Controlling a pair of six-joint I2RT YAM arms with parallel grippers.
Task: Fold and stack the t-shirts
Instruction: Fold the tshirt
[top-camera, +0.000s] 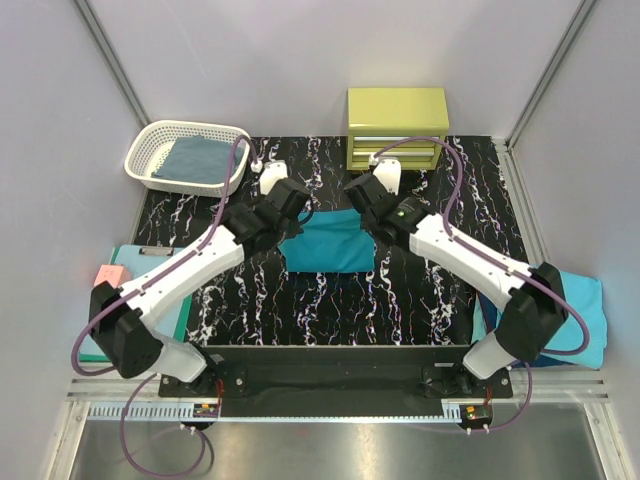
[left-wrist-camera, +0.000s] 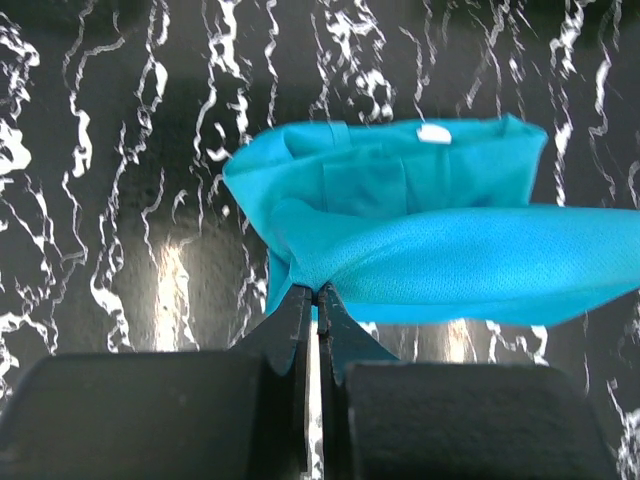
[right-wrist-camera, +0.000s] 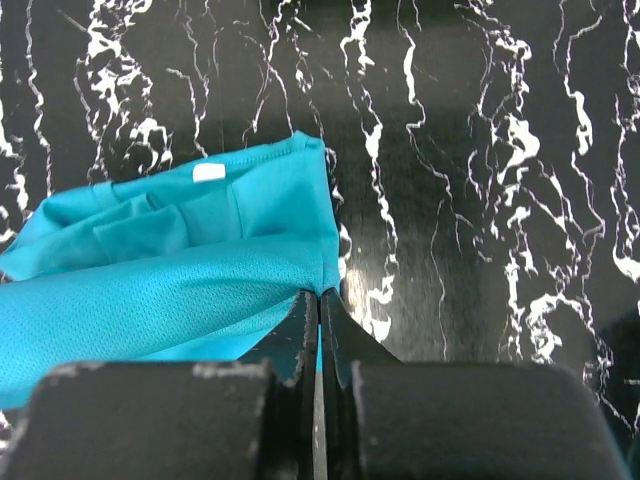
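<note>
Closest to the lens: black fingers (left-wrist-camera: 290, 330) of the left gripper (left-wrist-camera: 316, 292), pressed together on one corner of the teal t-shirt (left-wrist-camera: 420, 250), cloth drawn to a point at the pinch. Mirrored on the other side: right gripper (right-wrist-camera: 320, 295) clamped just as tight on the opposite corner, fabric running off leftward from its tips. Held at both ends to keep the edge between taut and level, not sagging in the middle. Beyond the raised edge, a lower layer flat on the black marbled mat (left-wrist-camera: 120, 150), white neck label (left-wrist-camera: 434, 134) facing up.

From above, already a compact rectangle at mid-mat, between the two grippers, arms angled inward to meet it. Probably mid-fold: gripped edge to be carried over the layer beneath, both arms moving together, else a skewed crease. Risk of thin mesh slipping from so small a bite, or of the lower layer dragging along.

At the far left corner, white basket (top-camera: 145, 150) with a folded slate-blue cloth (top-camera: 195, 158) inside, likely the stacking place for finished shirts. Off the mat's right edge, lighter turquoise shirt (top-camera: 590, 315) in a loose heap, partly hidden by the right arm (top-camera: 480, 265), seemingly waiting its turn. Mint-green clipboard (top-camera: 135, 260) under the left arm (top-camera: 180, 275) and yellow-green drawer box (top-camera: 397, 128) at the back, both apart from the work.
</note>
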